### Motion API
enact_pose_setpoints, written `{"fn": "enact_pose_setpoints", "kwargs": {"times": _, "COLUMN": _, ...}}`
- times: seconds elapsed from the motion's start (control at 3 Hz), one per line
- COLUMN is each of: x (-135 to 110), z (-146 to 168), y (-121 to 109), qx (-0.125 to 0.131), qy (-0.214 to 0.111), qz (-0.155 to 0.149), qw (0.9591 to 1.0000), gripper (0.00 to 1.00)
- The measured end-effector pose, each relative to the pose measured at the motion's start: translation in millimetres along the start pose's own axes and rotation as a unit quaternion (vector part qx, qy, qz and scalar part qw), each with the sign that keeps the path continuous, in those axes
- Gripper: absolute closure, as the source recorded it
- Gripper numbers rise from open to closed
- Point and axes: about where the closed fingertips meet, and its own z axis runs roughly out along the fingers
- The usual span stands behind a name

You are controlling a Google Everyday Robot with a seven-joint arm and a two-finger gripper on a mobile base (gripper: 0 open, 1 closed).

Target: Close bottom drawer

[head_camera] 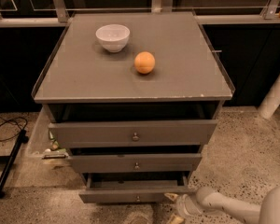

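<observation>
The bottom drawer (137,197) is the lowest of three in the grey chest (130,78). It stands about half open, with a narrow strip of its inside showing above its front, and its small knob (138,199) faces me. My gripper (173,207) is at the lower right, just off the right end of the drawer front, near the floor. It looks open and holds nothing. My pale arm (233,209) runs off to the lower right corner.
The two upper drawers (133,134) also stand slightly out. A white bowl (113,36) and an orange (144,62) sit on the chest top. A black cable and a stand foot (9,164) lie on the floor at left. A white post (275,97) stands at right.
</observation>
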Motion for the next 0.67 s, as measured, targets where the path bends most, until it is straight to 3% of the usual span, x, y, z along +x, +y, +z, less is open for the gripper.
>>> {"fn": "enact_pose_setpoints", "kwargs": {"times": 0.33, "x": -10.8, "z": -3.0, "y": -57.0, "qx": 0.008, "qy": 0.002, "qz": -0.027, "qw": 0.9996, "gripper": 0.42}}
{"fn": "enact_pose_setpoints", "kwargs": {"times": 0.67, "x": -9.8, "z": 1.4, "y": -114.4, "qx": 0.021, "qy": 0.019, "qz": -0.042, "qw": 0.9987, "gripper": 0.39}}
